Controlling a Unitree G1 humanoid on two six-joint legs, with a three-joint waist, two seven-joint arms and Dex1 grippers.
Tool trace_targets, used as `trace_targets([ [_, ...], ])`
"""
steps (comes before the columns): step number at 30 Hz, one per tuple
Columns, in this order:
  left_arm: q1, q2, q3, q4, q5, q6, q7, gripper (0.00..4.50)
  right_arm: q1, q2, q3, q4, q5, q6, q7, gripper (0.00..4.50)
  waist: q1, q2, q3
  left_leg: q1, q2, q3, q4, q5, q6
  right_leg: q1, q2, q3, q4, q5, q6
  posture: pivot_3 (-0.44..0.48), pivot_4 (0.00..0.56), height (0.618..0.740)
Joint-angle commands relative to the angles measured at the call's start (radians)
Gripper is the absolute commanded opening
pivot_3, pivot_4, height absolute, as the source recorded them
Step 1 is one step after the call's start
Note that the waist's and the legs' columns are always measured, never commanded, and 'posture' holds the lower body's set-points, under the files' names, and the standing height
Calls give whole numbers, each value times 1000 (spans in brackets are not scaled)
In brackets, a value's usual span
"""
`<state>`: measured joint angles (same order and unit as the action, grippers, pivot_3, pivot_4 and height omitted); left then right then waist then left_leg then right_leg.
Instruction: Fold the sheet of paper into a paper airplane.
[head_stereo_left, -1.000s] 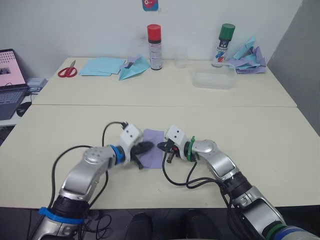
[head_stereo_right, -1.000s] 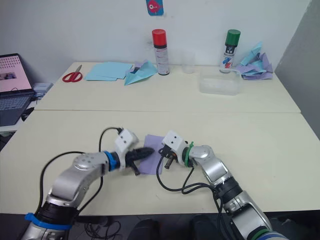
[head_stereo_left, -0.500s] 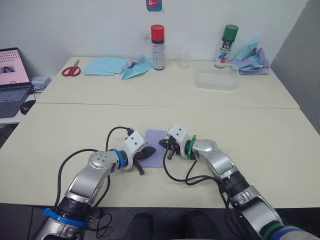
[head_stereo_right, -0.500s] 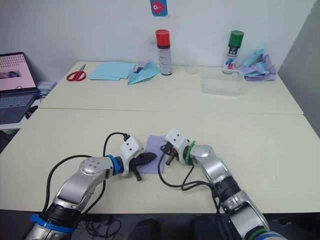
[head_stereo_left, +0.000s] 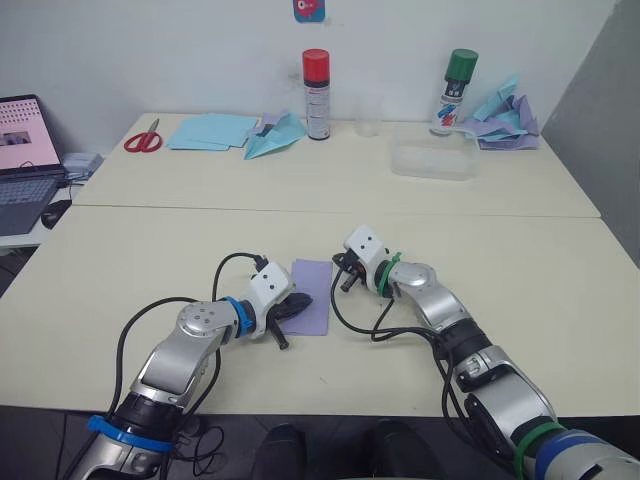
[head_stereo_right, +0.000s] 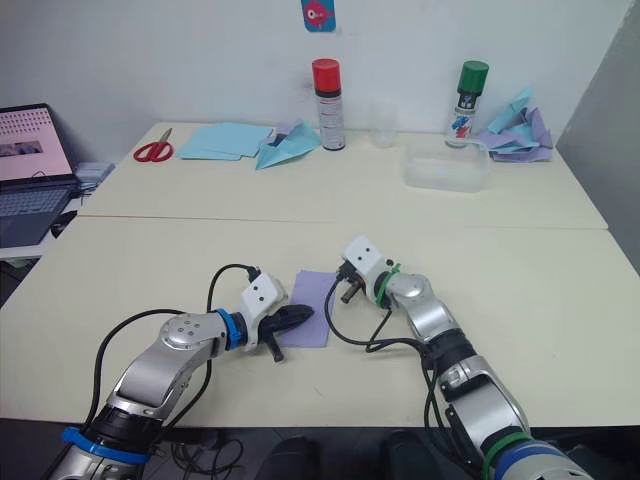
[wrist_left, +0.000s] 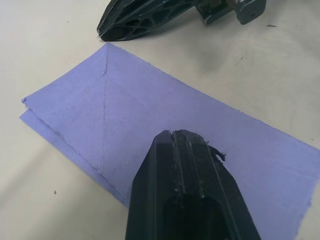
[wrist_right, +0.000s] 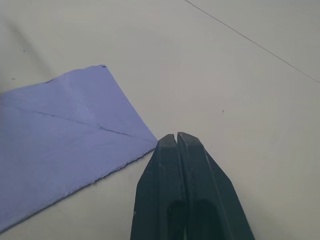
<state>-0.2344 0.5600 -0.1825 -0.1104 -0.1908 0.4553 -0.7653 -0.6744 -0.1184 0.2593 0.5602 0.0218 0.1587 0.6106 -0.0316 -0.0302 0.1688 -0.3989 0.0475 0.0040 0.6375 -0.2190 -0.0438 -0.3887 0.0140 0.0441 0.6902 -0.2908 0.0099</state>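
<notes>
1. Two layers of the sheet of paper (head_stereo_left: 311, 283) are lying flat on the near table (head_stereo_left: 120, 260), doubled over with faint creases, between the arms; no wedge is showing yet.
2. Pressing down on the sheet's near-left part is the left gripper (wrist_left: 186, 137), fingers squeezed together, nothing pinched.
3. Just off the far-right corner, the right gripper (wrist_right: 176, 137) is moving with fingers pressed together too, holding nothing.
4. Risk: with one tip pinning it, the thin sheet is likely sliding or pivoting if nudged, skewing the next crease.
5. Scissors (head_stereo_left: 142, 141), light blue sheets (head_stereo_left: 212, 130), a teal plane (head_stereo_left: 274, 137), spray cans (head_stereo_left: 316, 80) and a clear tub (head_stereo_left: 431, 161) are sitting well apart on the far table, blocking nothing.
</notes>
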Motion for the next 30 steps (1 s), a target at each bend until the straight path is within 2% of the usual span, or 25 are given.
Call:
trace_targets([
  [1,6,-6,5,41,8,41,13,0,21,-11,-26,-141,72,-18,102,36,0,1,1,-1,0,0,0,0,0,0,0,0,-1,0,0,0,150,740],
  [5,1,4,2,49,19,38,5,0,60,-36,-3,-233,68,52,131,36,-1,1,1,-1,0,0,-2,0,0,0,0,0,-2,0,1,0,150,740],
  [14,-19,-7,14,71,15,56,15,0,128,-94,136,-265,-25,119,209,36,-1,1,0,1,0,0,-4,0,0,0,0,0,-3,0,0,0,150,740],
  [30,-20,-10,17,75,7,82,6,0,204,-204,289,-495,37,341,497,36,-1,1,-1,1,0,0,-8,0,0,1,0,0,-8,0,0,0,150,740],
])
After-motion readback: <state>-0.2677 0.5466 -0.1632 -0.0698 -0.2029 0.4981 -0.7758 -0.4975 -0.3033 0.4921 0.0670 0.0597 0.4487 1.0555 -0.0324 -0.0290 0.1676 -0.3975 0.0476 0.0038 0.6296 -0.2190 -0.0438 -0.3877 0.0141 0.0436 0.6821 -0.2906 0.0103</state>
